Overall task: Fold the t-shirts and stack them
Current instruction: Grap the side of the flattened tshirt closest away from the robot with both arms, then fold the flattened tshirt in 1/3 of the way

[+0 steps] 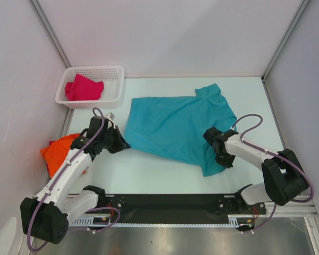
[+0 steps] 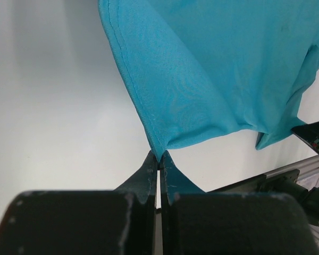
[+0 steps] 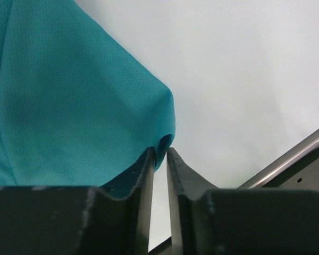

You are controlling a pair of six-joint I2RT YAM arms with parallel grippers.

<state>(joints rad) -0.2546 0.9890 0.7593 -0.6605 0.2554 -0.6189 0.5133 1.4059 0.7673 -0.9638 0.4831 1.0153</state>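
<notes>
- Top external: teal-blue cloth short-sleeved t-shirt (image 1: 175, 125) lies spread on the white counter (image 1: 149, 174), between the arms.
- Left tool (image 2: 159, 158) is clenched on the hem corner by a thin pinch, which may slip under pull.
- Right tool (image 3: 160, 152) has its jaws narrow about a fold; a grip cannot be confirmed. Lifting now risks a dropped side and a skewed fold.

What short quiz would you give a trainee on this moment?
1. True or false: the magenta t-shirt lies in the basket.
2. The left claw is shut on: A the basket, B the teal t-shirt, C the magenta t-shirt?
3. Which colour t-shirt lies bunched by the table's left edge?
Key: 1 true; 2 B; 3 the orange t-shirt.
</notes>
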